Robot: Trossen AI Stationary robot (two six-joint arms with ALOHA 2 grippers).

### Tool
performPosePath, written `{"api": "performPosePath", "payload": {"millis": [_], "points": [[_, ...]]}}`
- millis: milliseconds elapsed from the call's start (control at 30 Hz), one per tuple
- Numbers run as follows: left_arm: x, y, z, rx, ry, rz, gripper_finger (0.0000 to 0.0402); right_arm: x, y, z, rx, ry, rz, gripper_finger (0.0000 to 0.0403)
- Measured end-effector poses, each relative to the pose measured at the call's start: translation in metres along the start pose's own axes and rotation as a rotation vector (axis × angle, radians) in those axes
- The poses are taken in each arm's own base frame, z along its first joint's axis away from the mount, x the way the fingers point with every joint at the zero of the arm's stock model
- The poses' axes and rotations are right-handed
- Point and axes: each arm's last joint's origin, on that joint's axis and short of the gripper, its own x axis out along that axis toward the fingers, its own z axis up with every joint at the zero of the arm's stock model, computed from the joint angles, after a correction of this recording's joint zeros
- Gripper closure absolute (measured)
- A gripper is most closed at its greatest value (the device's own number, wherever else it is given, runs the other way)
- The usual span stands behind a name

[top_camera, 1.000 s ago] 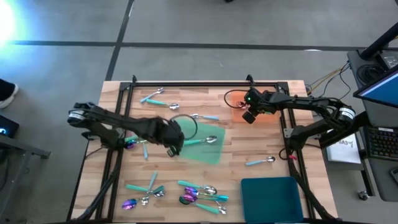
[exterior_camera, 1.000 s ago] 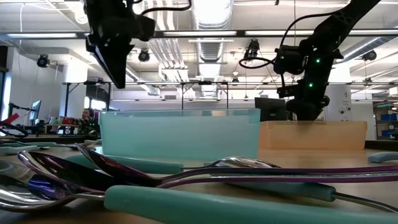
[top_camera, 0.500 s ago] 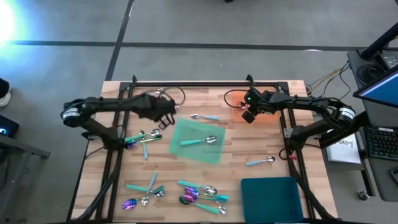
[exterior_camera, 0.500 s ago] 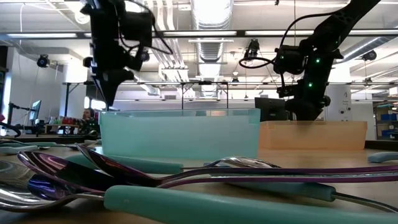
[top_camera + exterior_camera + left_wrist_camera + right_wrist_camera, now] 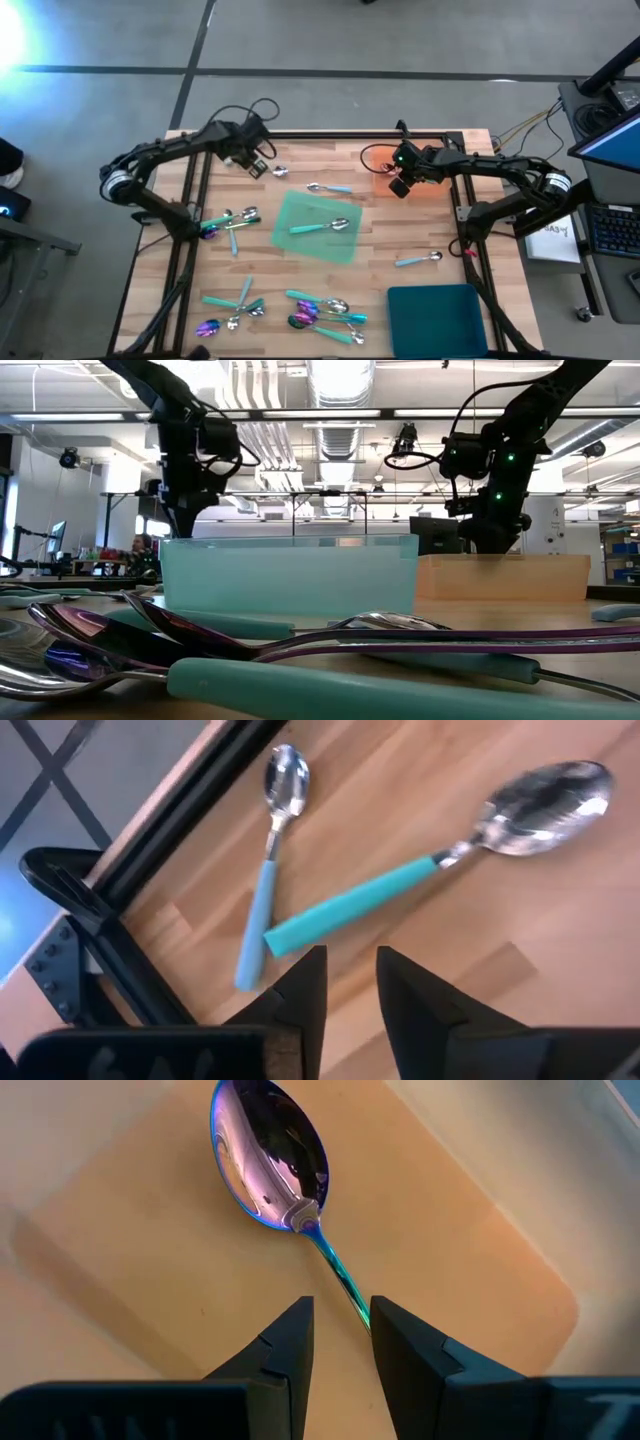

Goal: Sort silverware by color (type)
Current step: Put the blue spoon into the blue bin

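High view: the left gripper (image 5: pixel 256 165) hangs over the far-left part of the table (image 5: pixel 440 285), directly above two crossed spoons, one teal-handled and one light-blue-handled. The left wrist view shows them just ahead of its fingertips (image 5: pixel 305 985), which stand slightly apart with nothing between them. The larger spoon (image 5: pixel 440 860) and the thinner spoon (image 5: pixel 272 850) each run lengthwise away from the gripper, diverging, their handle ends overlapping nearest the fingers. My judgement is that the coming pick turns on that overlap: the handles lie closest, so the jaws need to straddle one handle across its long axis without catching the other.

The right gripper (image 5: pixel 399 186) waits over the orange tray (image 5: pixel 378 160) at the far right, jaws a little apart and holding nothing, above an iridescent purple spoon (image 5: pixel 270 1155) lying in that tray. The left arm is plainly the nearer to the crossed pair.

One teal spoon (image 5: pixel 322 226) lies on the green tray (image 5: pixel 300 240); more silverware (image 5: pixel 320 312) is heaped at the near edge. In the high view the gripper covers part of the crossed spoons.
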Motion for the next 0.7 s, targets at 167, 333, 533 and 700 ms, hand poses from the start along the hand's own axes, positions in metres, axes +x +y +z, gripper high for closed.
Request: {"api": "performPosePath", "payload": {"millis": [167, 333, 533, 700], "points": [[0.014, 0.015, 0.006, -0.033, 0.008, 0.017, 0.0294, 0.0, 0.0, 0.0, 0.0, 0.0, 0.0, 0.0312], [0.034, 0.027, 0.011, -0.109, 0.037, 0.034, 0.0271, 0.0, 0.0, 0.0, 0.0, 0.0, 0.0, 0.0312], [0.064, 0.039, 0.012, -0.158, 0.108, 0.051, 0.0268, 0.0, 0.0, 0.0, 0.0, 0.0, 0.0, 0.0312], [0.087, 0.05, 0.01, -0.194, 0.172, 0.061, 0.0271, 0.0, 0.0, 0.0, 0.0, 0.0, 0.0, 0.0312]]}}
